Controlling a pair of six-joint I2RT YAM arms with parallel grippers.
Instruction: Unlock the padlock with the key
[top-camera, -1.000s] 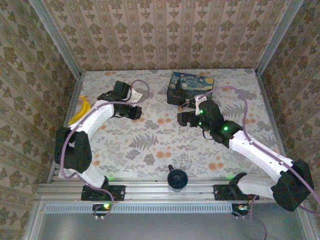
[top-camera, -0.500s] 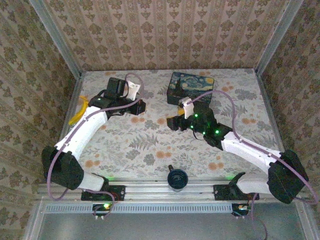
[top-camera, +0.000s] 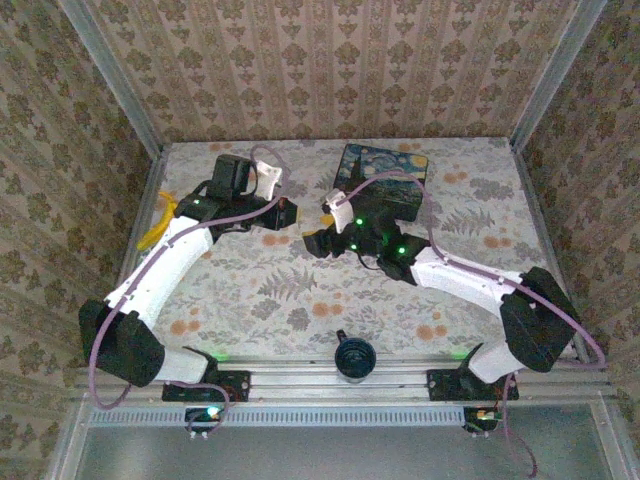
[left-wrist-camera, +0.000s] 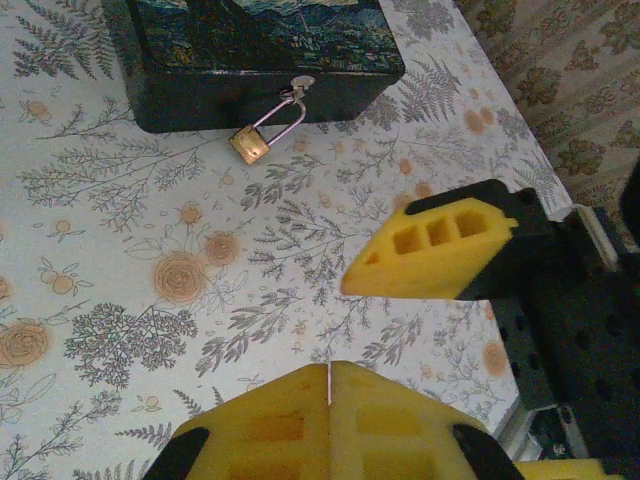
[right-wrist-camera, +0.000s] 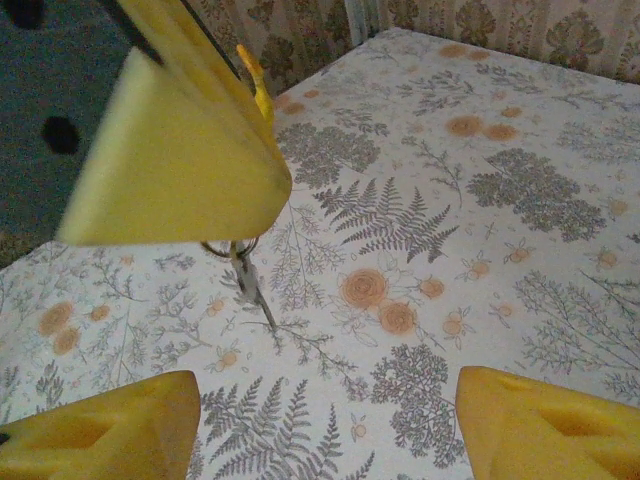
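Floral surface (top-camera: 250, 290), wallpapered walls. Left fingers (left-wrist-camera: 265, 425) pressed together, pinching key (right-wrist-camera: 250, 285), which dangles. Right fingers (right-wrist-camera: 110, 420) spread, just beside. Padlock (left-wrist-camera: 249, 146) hangs at front of dark blue box (top-camera: 385, 172), beyond. Both arms bent inward, meeting mid-surface.

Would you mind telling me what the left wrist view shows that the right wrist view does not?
Left wrist alone: the padlock hooked to the front of the dark blue box. Right wrist alone: the key hanging by its ring. Both: the floral table, the left claw shut on that key, the right claw open.
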